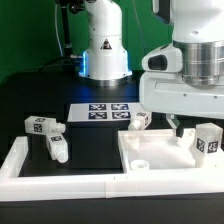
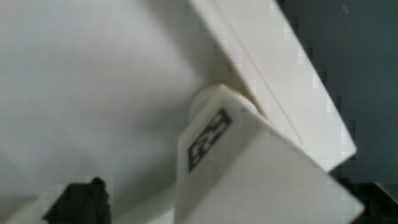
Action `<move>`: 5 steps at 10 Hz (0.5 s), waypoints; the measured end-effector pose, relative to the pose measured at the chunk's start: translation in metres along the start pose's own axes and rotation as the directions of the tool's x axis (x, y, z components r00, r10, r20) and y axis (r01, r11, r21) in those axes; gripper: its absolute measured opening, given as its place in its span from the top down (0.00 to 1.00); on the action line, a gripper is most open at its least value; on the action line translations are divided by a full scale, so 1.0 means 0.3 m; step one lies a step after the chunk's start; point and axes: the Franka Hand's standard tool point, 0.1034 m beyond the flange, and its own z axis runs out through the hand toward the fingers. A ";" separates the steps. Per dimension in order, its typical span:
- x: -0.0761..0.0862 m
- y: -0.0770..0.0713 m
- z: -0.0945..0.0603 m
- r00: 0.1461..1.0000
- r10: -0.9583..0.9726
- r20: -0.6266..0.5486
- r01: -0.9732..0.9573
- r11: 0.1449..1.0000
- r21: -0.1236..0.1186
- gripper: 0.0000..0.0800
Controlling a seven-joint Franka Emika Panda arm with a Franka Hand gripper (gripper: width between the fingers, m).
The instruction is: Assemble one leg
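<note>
On the black table [image 1: 100, 150], near the exterior view's right, lies a large white square panel [image 1: 160, 152], and the gripper [image 1: 178, 128] hangs low over its far edge. The jaws are wide apart (the arm's white body hides most of them). One leg [image 1: 138, 121] lies on its side at the panel's far corner, just beside the gripper; another leg [image 1: 208, 140] stands at the panel's right side. Two more legs [image 1: 42, 125] [image 1: 57, 148] lie close together on the left, inside the white frame [image 1: 20, 160]. The marker board [image 1: 103, 112] lies farther back. The wrist view shows a tagged leg [image 2: 240, 165] close up against white panel surface.
</note>
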 end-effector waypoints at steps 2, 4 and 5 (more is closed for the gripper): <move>-0.016 -0.002 0.008 0.994 -0.103 -0.020 0.103 0.995 0.006 0.19; -0.011 0.002 0.008 0.969 -0.247 -0.022 0.247 0.969 0.002 0.19; -0.012 0.003 0.009 0.954 -0.301 -0.021 0.301 0.954 -0.001 0.19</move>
